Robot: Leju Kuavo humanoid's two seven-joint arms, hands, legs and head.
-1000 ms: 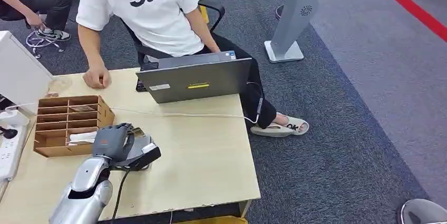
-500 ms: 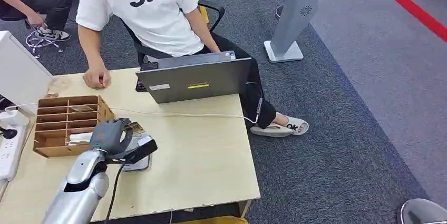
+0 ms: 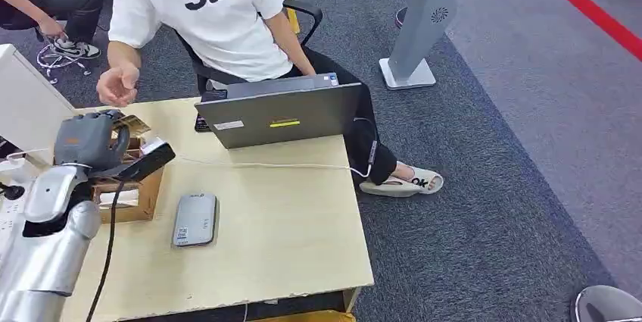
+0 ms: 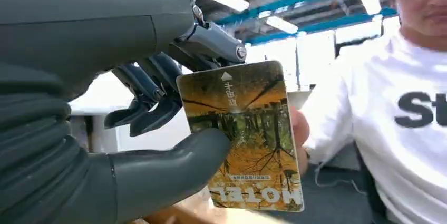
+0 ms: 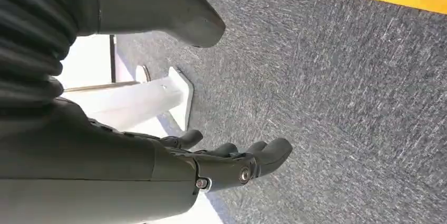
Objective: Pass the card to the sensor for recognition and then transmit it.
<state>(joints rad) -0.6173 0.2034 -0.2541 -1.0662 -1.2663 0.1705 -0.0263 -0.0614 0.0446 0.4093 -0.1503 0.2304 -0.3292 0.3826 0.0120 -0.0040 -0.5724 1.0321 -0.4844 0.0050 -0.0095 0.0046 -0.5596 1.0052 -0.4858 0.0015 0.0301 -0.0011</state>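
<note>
My left hand point(image 3: 89, 140) is raised above the tabletop's point(image 3: 288, 223) far left corner, over the box point(image 3: 140, 197). It pinches the card point(image 4: 245, 134): the thumb point(image 4: 174, 163) presses the printed face near one long edge, the darker fingers point(image 4: 153, 84) lie behind it, and most of the card juts out past them. A person's hand point(image 3: 117, 83) hovers just beyond it. The sensor point(image 3: 195, 219) lies flat near the tabletop's middle, well apart from the card. My right hand point(image 5: 232, 163) hangs over carpet, fingers loosely spread, holding nothing.
</note>
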